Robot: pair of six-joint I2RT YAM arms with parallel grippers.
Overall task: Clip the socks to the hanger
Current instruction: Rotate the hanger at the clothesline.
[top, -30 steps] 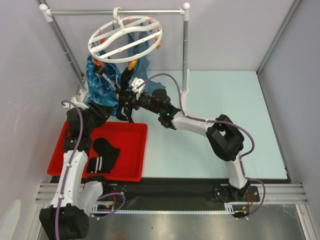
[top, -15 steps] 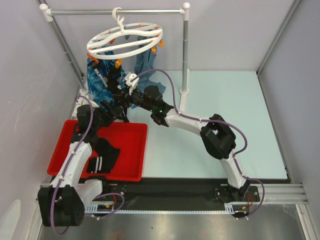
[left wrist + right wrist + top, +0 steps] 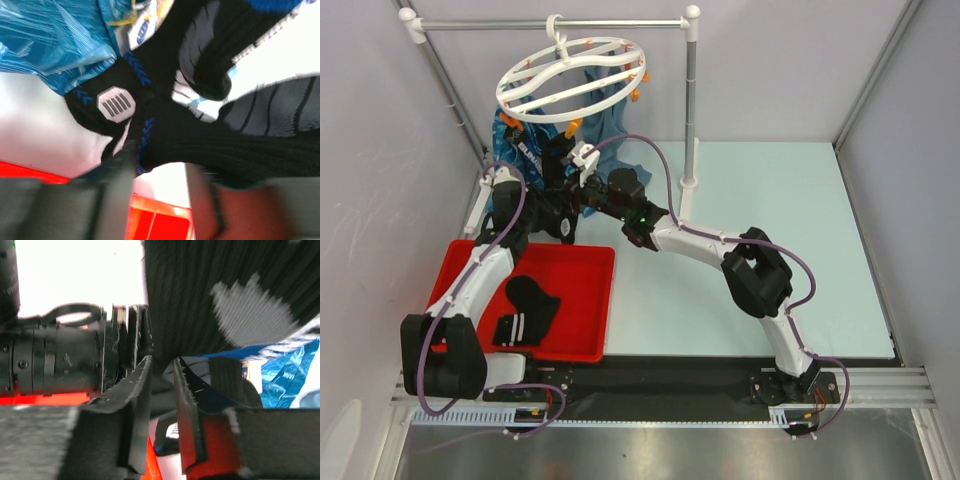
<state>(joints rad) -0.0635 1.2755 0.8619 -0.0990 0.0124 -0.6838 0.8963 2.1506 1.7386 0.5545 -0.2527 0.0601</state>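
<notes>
The white ring hanger (image 3: 535, 95) with orange clips hangs from the rail. Black socks (image 3: 556, 165) dangle below its near rim, between both grippers. My right gripper (image 3: 162, 367) is nearly closed, its tips slightly apart just below a black sock with a white mark (image 3: 240, 305). My left gripper (image 3: 160, 167) is open and blurred, with the lower edge of a ribbed black sock (image 3: 215, 142) just above its fingertips. In the top view the left gripper (image 3: 560, 208) and right gripper (image 3: 573, 182) meet under the ring. Two more black socks (image 3: 528, 305) lie in the red tray (image 3: 595, 300).
A blue patterned cloth (image 3: 515, 150) hangs behind the socks at the left. The grey rail stand's right post (image 3: 692, 100) rises just behind the right forearm. The left arm's wrist (image 3: 50, 360) sits close beside the right fingers. The left wall is near.
The left gripper has moved lower and slightly right by the hanging socks, beside the right gripper. The hanger ring has rocked and tilted. The right gripper shifted slightly left.
</notes>
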